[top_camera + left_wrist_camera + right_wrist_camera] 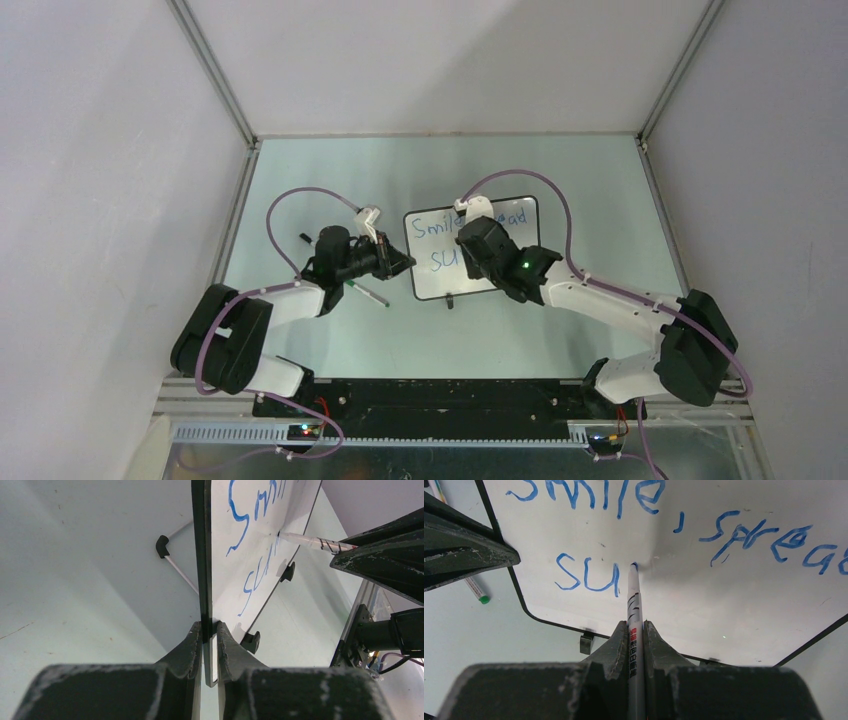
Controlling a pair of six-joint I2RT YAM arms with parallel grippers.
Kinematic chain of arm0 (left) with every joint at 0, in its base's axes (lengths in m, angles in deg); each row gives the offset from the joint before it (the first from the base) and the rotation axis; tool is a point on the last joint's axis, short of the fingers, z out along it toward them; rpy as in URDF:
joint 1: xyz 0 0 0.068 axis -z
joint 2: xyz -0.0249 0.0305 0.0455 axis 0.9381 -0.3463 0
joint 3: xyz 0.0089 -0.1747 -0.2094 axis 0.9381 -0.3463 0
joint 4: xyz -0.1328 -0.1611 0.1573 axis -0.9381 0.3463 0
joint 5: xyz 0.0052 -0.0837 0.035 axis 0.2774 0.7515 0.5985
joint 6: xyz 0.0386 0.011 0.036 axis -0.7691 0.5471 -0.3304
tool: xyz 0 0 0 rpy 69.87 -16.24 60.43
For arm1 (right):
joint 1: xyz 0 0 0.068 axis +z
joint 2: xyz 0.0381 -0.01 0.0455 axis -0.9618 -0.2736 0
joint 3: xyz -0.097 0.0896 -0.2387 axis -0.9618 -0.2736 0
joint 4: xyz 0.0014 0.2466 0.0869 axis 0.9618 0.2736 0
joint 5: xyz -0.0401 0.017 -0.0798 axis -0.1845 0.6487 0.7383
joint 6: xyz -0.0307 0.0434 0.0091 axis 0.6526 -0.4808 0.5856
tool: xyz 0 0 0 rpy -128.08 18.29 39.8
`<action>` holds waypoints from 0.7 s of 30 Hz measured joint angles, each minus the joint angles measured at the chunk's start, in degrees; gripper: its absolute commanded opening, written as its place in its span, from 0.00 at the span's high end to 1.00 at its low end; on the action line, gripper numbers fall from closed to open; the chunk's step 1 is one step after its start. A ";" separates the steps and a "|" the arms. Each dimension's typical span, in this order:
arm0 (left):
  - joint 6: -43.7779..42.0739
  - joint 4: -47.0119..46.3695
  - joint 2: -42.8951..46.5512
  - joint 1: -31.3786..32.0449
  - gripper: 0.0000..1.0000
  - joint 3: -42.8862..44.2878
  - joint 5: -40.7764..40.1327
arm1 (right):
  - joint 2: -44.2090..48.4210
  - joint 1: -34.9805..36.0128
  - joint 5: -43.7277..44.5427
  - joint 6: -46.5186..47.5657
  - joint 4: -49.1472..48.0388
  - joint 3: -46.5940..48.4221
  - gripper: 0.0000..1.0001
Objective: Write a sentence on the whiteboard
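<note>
A small glossy white whiteboard (pixel 427 282) with a thin black rounded-corner frame is found about the middle of the table (pixel 560 180). Its left edge is clamped between the fingers of the left gripper (pixel 209 627), and two small black feet are seen along its near edge. The blue handwritten sentence (pixel 596 588) is read as "Smile, sprea…" on the upper line, where it is cut off by the edge of the right wrist view, and "SU" on the lower. A slim white marker with black printing (pixel 634 605) is gripped tightly in the right gripper (pixel 634 627), and its blue tip is pressed to the board just right of the "U".

The right arm is stretched diagonally from the near right corner, its wrist held over the board so that part of the writing is hidden from above. The left arm is folded at the elbow, its forearm pointed rightward at the board's edge.

A white pen with a green end (pixel 371 295) is left on the table beside the left gripper, toward the near edge.
</note>
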State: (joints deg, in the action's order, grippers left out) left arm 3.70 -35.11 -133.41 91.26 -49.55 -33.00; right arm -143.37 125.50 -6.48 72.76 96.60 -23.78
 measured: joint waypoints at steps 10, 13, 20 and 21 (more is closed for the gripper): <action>0.02 0.02 0.00 0.02 0.94 0.00 -0.02 | -0.33 1.81 0.24 -1.57 1.70 -0.74 1.00; 0.00 0.07 0.04 0.02 0.94 0.00 -0.02 | -0.33 2.23 0.26 -2.10 2.05 -1.49 1.00; 0.00 0.09 0.09 0.02 0.94 0.00 -0.02 | -0.33 3.39 0.33 -2.89 2.67 -2.47 1.00; 0.00 0.09 0.09 0.02 0.94 0.00 -0.02 | -0.33 3.52 0.39 -2.95 2.67 -2.49 1.00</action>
State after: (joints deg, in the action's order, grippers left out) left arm 3.70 -35.02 -133.32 91.28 -49.55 -33.02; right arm -143.70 129.01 -6.08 69.81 99.27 -26.27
